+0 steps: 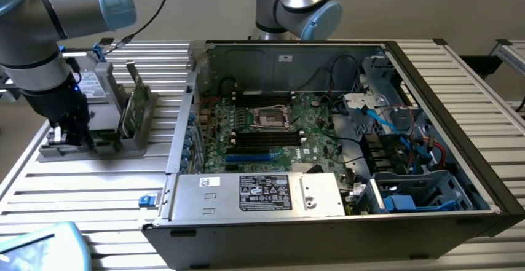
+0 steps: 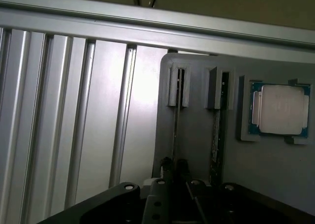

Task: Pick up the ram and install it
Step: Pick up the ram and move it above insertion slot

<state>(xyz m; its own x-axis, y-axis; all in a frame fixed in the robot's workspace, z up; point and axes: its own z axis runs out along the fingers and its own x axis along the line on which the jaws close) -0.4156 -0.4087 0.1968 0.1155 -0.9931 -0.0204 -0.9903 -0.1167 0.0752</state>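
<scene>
Slatted aluminium table (image 1: 82, 191) carries an open computer case (image 1: 328, 234) with its motherboard (image 1: 271, 123) exposed, and a grey holder (image 1: 98, 149) off to the exterior view's left.

Your arm has the gripper (image 1: 66, 137) down at the holder's outer end, well apart from the case.

Wrist view: the gripper (image 2: 175, 166) hangs directly over the first of two narrow slots. The ram (image 2: 175, 130) stands on edge in that slot, seen as a thin line running between the slot's grey end guides. It is seated in the holder, not lifted.

Fingers (image 2: 167, 167) — slightly parted, one tip on each side of the ram's upper edge, with a dark gap between them. You cannot confirm contact with the board from either view.

A second stick (image 2: 216, 135) sits on edge in the neighbouring slot. Beyond it a processor (image 2: 279, 109) lies flat in a recess of the same holder, metal lid up.
</scene>
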